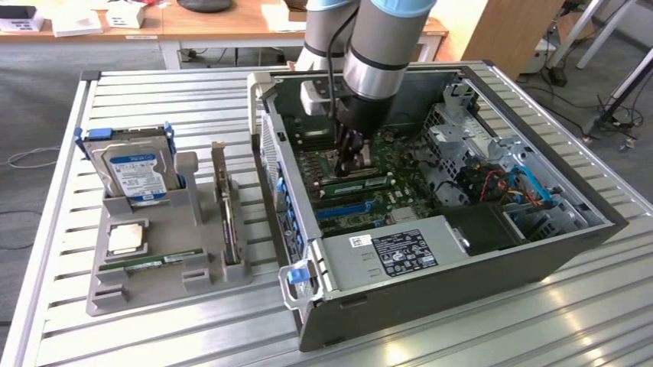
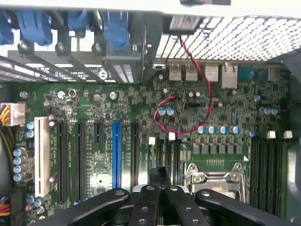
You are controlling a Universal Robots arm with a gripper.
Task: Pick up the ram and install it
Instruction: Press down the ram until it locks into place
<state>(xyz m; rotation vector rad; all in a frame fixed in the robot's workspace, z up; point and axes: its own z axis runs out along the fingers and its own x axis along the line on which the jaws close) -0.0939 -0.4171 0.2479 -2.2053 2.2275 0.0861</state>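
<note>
The ram (image 1: pixel 359 185), a long narrow green stick, lay across the green main board (image 1: pixel 408 191) inside the open computer case (image 1: pixel 571 237). It sat directly under the tip of the claw (image 1: pixel 350 162). I could not tell whether the claw touched it. In the wrist view the ram was hidden behind the black fingers (image 2: pixel 146 205).

The claw (image 2: pixel 157 193) was closed, with its fingers pressed together, and it did not grip anything that I could see. It hung straight down from the arm (image 1: pixel 383 46), which reached into the case from above. In the wrist view the claw stood above the narrow black slots beside the metal frame of the processor socket (image 2: pixel 216 176). A blue slot (image 2: pixel 116 150), a white slot (image 2: pixel 41 155) and a looped red wire (image 2: pixel 207 94) were also on the board.

At the near end of the case sat a grey power box (image 1: pixel 403 248) with a black label.

On the exterior view's left, well apart from the case, a grey tray (image 1: pixel 204 267) stood on the slatted metal bench (image 1: pixel 153 92). It carried a hard drive (image 1: pixel 138 172) with a blue and white label standing upright, a square silver chip (image 1: pixel 128 238) lying flat, and another green stick (image 1: pixel 151 261) lying in front of the chip.
</note>
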